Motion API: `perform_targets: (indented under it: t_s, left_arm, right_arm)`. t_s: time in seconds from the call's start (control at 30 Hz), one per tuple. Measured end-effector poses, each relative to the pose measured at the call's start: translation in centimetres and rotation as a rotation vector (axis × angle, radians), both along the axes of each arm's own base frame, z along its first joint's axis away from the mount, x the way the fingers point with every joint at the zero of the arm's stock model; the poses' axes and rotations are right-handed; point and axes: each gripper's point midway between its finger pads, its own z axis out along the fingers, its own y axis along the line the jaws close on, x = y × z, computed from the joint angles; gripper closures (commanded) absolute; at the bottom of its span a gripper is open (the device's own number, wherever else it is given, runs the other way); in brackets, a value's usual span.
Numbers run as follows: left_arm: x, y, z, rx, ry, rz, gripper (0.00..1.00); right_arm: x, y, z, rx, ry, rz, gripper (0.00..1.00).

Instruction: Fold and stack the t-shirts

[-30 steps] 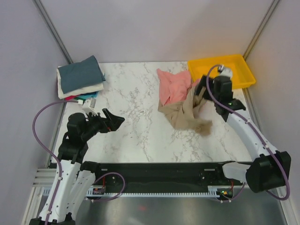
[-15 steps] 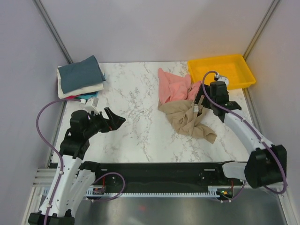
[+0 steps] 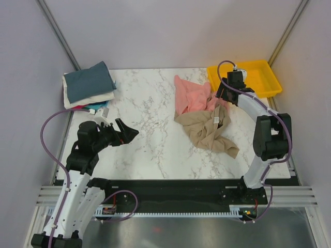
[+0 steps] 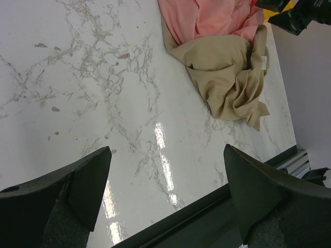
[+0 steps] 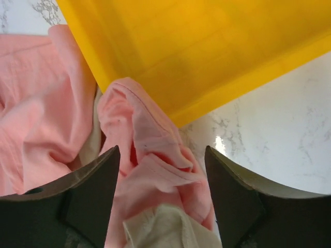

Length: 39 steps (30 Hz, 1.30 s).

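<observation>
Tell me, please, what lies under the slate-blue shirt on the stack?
Beneath the slate-blue shirt lies a cream shirt, with a teal edge and a red edge peeking out lower down. Their full extent is covered.

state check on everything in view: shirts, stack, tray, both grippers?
tray: upright, far right corner.
pink shirt: crumpled, unfolded, edge against the tray.
tan shirt: crumpled, unfolded, partly on the pink shirt.
stack: folded, slate-blue on top, far left corner.
left gripper: open, over the table.
right gripper: open, astride a pink fold.

One tan t-shirt [image 3: 207,134], one pink t-shirt [image 3: 189,98], four folded shirts [image 3: 89,85] stacked, and one yellow tray [image 3: 264,77].
</observation>
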Motion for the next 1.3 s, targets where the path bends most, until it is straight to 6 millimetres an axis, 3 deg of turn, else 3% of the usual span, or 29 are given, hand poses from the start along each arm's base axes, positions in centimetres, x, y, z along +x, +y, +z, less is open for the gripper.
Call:
perform_targets:
  t_s: [0.17, 0.2, 0.3, 0.47, 0.53, 0.6, 0.7, 0.8, 0.83, 0.9, 0.97, 1.03, 1.1, 1.17, 1.23, 1.3]
  left_arm:
    - [0.1, 0.0, -0.2, 0.0, 0.008, -0.001, 0.04]
    - [0.1, 0.0, -0.2, 0.001, 0.011, -0.001, 0.04]
    - [0.1, 0.0, -0.4, 0.0, 0.018, -0.002, 0.04]
    - [0.3, 0.0, -0.6, 0.001, 0.029, 0.001, 0.04]
    - [0.3, 0.0, -0.6, 0.001, 0.027, 0.001, 0.04]
    - [0.3, 0.0, -0.6, 0.001, 0.027, 0.002, 0.04]
    - [0.3, 0.1, -0.6, 0.001, 0.027, 0.003, 0.04]
    - [0.3, 0.1, -0.6, 0.001, 0.027, 0.003, 0.04]
    - [0.3, 0.1, -0.6, 0.001, 0.027, 0.003, 0.04]
    - [0.3, 0.1, -0.6, 0.001, 0.028, 0.004, 0.04]
    - [0.4, 0.1, -0.6, 0.001, 0.029, 0.004, 0.04]
    - [0.4, 0.1, -0.6, 0.001, 0.029, 0.004, 0.04]
    - [0.4, 0.1, -0.6, 0.001, 0.028, 0.005, 0.04]
    - [0.4, 0.1, -0.6, 0.001, 0.028, 0.005, 0.04]
    - [0.4, 0.1, -0.6, 0.001, 0.029, 0.005, 0.04]
    - [0.4, 0.1, -0.6, 0.001, 0.03, 0.005, 0.04]
  right_arm:
    - [0.6, 1.0, -1.5, 0.034, 0.027, 0.041, 0.58]
    - [0.6, 1.3, -1.7, 0.044, 0.033, 0.054, 0.75]
    - [0.6, 2.0, -1.8, 0.074, 0.038, 0.082, 0.99]
    - [1.5, 3.1, 0.1, 0.114, 0.004, 0.124, 1.0]
    - [2.3, 3.7, 2.1, 0.132, -0.034, 0.151, 1.0]
    - [3.6, 4.2, 4.9, 0.146, -0.093, 0.173, 1.0]
    - [6.0, 4.8, 12.7, 0.162, -0.241, 0.201, 1.0]
    - [8.1, 4.4, 25.5, 0.147, -0.531, 0.198, 1.0]
    - [8.2, 3.9, 30.9, 0.133, -0.67, 0.187, 1.0]
    - [6.8, 2.5, 40.7, 0.097, -0.943, 0.151, 1.0]
    - [4.5, 1.1, 47.7, 0.057, -1.135, 0.114, 1.0]
    - [2.0, -0.3, 53.2, 0.019, -1.299, 0.069, 1.0]
    - [0.5, -1.2, 56.0, -0.009, -1.391, 0.041, 1.0]
    - [0.4, -2.0, 56.1, -0.044, -1.412, 0.015, 1.0]
    - [1.8, -2.9, 53.9, -0.083, -1.365, -0.015, 1.0]
    - [4.3, -3.4, 49.8, -0.117, -1.269, -0.031, 1.0]
